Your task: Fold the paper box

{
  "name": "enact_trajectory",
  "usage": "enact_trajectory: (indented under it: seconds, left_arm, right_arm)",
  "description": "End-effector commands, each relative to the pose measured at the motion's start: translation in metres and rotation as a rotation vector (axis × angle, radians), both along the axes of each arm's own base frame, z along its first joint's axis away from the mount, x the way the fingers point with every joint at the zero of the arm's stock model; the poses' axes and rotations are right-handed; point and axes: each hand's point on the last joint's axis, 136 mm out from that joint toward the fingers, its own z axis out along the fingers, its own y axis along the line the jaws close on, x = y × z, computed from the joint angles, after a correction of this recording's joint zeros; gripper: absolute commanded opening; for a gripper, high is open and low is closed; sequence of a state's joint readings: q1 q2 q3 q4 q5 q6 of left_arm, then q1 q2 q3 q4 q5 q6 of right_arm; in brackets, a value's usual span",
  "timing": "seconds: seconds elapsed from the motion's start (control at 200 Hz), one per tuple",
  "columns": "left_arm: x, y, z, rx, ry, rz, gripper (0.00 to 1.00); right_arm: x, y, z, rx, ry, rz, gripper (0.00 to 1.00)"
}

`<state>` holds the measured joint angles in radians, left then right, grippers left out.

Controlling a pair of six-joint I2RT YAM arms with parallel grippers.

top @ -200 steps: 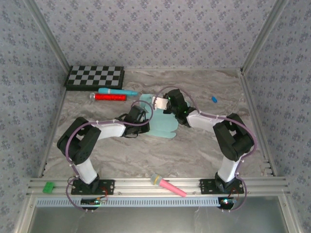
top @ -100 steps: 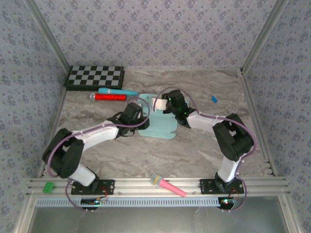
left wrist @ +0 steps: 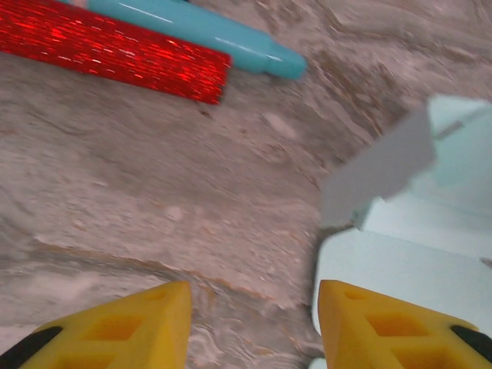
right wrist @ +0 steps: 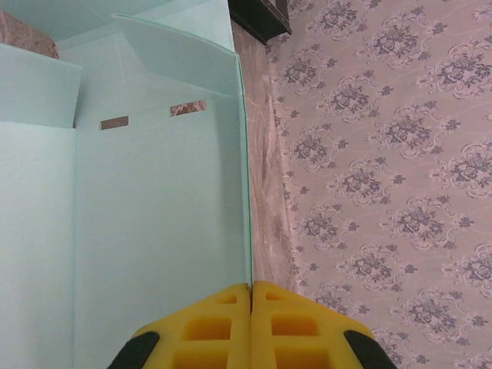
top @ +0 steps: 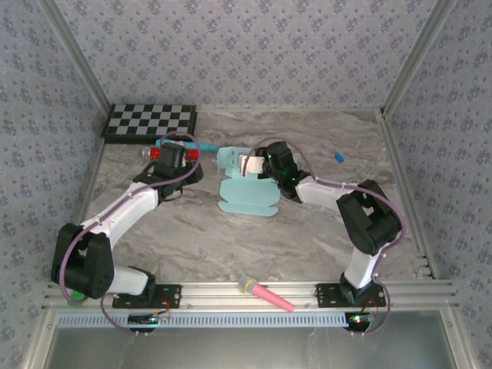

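The paper box (top: 246, 196) is a pale aqua card sheet lying mid-table, with one panel standing up at its far end. My right gripper (top: 250, 164) is shut on the top edge of that upright panel. In the right wrist view its yellow fingertips (right wrist: 251, 290) pinch the thin card edge of the paper box (right wrist: 154, 231). My left gripper (top: 187, 161) hovers to the left of the sheet, apart from it. Its jaws stand open over bare table (left wrist: 250, 327), with the paper box (left wrist: 430, 261) just to the right.
A red glitter tube (left wrist: 115, 50) and a teal pen (left wrist: 207, 31) lie just beyond the left gripper. A checkerboard (top: 150, 121) sits at the back left, a small blue piece (top: 338, 157) at the right, and a pink-and-green stick (top: 265, 294) on the front rail.
My left gripper has opened, let go of the paper box and drawn back left toward the red tube. The sheet's near part now lies flat. The right gripper has kept its hold.
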<state>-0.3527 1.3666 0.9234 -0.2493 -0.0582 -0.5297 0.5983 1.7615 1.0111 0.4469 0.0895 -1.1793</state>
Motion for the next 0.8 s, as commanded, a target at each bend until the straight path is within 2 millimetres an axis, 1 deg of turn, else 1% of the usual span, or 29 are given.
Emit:
enact_trajectory:
  seconds: [0.0, 0.09, 0.175, 0.4, 0.505, 0.645, 0.705, 0.795]
  left_arm:
    - [0.015, 0.016, 0.001, 0.019, 0.025, -0.002, 0.50]
    - [0.029, 0.022, -0.008, 0.023, 0.067, -0.010, 0.51]
    - [0.044, 0.020, -0.016, 0.026, 0.095, -0.034, 0.56]
    - [0.082, -0.004, -0.026, -0.018, 0.141, -0.102, 0.58]
    - [0.096, -0.016, -0.029, -0.044, 0.154, -0.140, 0.61]
    - [0.103, -0.038, -0.034, -0.066, 0.179, -0.227, 0.61]
    - [0.102, -0.046, -0.035, -0.071, 0.186, -0.267, 0.61]
    - [0.099, -0.054, -0.036, -0.077, 0.191, -0.313, 0.61]
  right_arm:
    - [-0.002, 0.005, -0.004, -0.008, -0.013, 0.029, 0.00]
    - [-0.004, 0.007, -0.005, -0.012, -0.014, 0.034, 0.00]
    - [-0.005, 0.008, -0.005, -0.013, -0.016, 0.039, 0.00]
    - [-0.009, 0.011, -0.007, -0.015, -0.014, 0.046, 0.00]
    - [-0.010, 0.012, -0.008, -0.014, -0.014, 0.047, 0.00]
    - [-0.011, 0.013, -0.009, -0.020, -0.015, 0.047, 0.00]
    - [-0.011, 0.014, -0.011, -0.021, -0.013, 0.047, 0.00]
    - [-0.009, 0.013, -0.012, -0.026, -0.013, 0.039, 0.00]
